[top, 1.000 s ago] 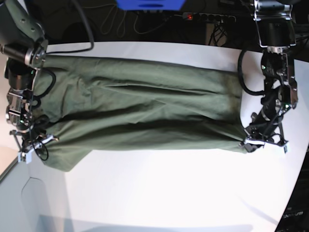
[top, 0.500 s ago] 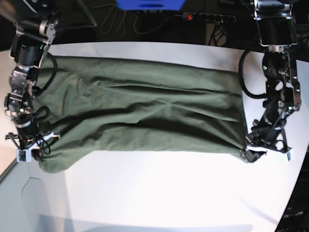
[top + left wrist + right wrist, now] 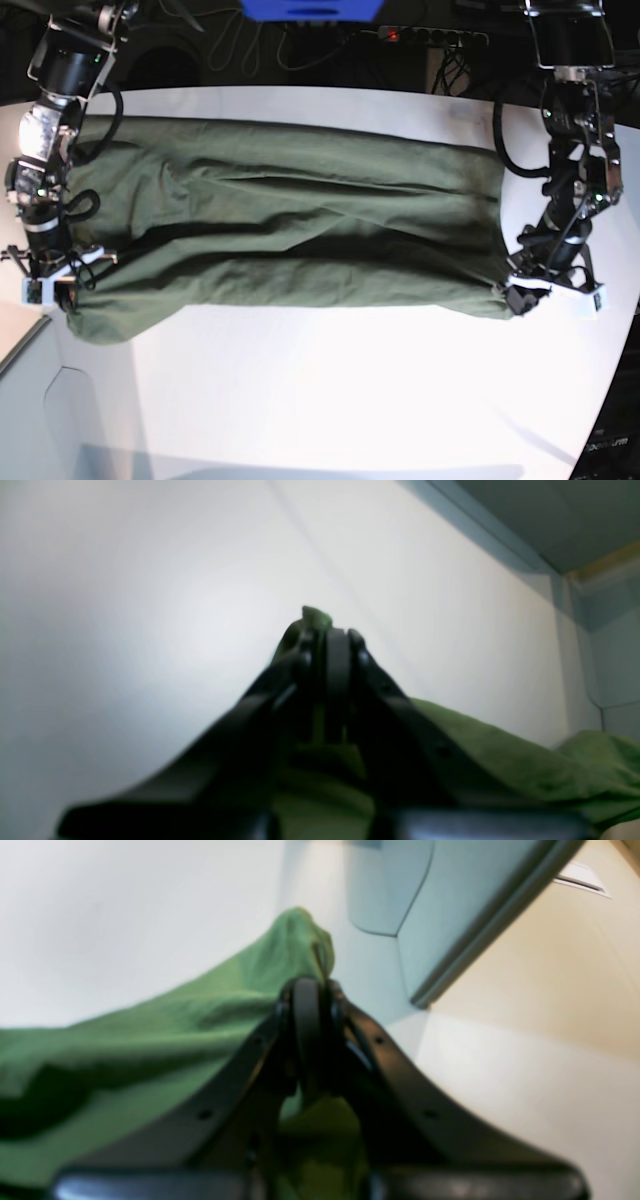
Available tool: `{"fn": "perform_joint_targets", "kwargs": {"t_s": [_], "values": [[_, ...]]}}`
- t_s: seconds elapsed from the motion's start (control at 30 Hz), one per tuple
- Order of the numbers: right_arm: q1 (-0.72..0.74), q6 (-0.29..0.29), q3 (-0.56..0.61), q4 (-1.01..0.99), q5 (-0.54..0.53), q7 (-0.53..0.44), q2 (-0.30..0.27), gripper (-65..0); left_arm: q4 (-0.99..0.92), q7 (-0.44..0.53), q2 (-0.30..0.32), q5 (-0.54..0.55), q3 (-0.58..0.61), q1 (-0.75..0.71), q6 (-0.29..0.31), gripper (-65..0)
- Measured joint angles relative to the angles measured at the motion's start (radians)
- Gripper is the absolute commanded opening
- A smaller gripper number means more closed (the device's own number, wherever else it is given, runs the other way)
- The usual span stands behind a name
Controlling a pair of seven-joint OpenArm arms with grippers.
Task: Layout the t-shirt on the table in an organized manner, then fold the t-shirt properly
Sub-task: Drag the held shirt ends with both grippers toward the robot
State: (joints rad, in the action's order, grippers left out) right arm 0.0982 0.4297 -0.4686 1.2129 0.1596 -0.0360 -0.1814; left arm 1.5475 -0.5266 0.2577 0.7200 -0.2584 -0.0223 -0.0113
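Step in hand: we judge this to be the spreading stage, the t-shirt (image 3: pixel 290 230) held stretched between the two arms over the worktop (image 3: pixel 330 400); no fold has been made yet.
Right fingers (left of the base frame): the right gripper (image 3: pixel 62 290) has its fingers pressed together on the cloth edge at the lower left corner of the garment. In the right wrist view the fingers (image 3: pixel 306 1005) pinch a green fold that sticks out just past their tips.
Left fingers (right of the base frame): the left gripper (image 3: pixel 515 297) pinches the lower right corner of the cloth. In the left wrist view a small green tip shows above the closed fingers (image 3: pixel 338 652).
How to do it well: we would keep both pinches firm and pull evenly, so that the cloth stays taut without dragging toward one side. We would lower both corners together and release only once the near edge lies flat. We advise keeping the near edge straight across the frame.
Risk: the pinched tips are small, so in our judgement either corner could slip out under a hard pull.
Cloth, position: it spans the upper middle of the base frame, from the left edge to near the right edge, on the white surface.
Cloth, look: plain olive green, soft, with long creases running left to right and a dark shadowed fold across the middle.
Cloth, left end: it bulges lower and rounder than the right end.
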Motion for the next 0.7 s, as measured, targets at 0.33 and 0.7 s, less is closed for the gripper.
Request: {"fn": "perform_joint_targets", "kwargs": {"t_s": [0.33, 0.7], "values": [[-0.051, 0.001, -0.002, -0.001, 0.0, -0.005, 0.025, -65.0, -0.013, 0.003, -0.008, -0.001, -0.04, -0.084, 0.003, -65.0], [-0.055, 0.001, 0.0, -0.006, 0.0, -0.005, 0.045, -65.0, -0.138, -0.001, -0.039, -0.004, -0.038, -0.089, 0.003, -52.8]]}}
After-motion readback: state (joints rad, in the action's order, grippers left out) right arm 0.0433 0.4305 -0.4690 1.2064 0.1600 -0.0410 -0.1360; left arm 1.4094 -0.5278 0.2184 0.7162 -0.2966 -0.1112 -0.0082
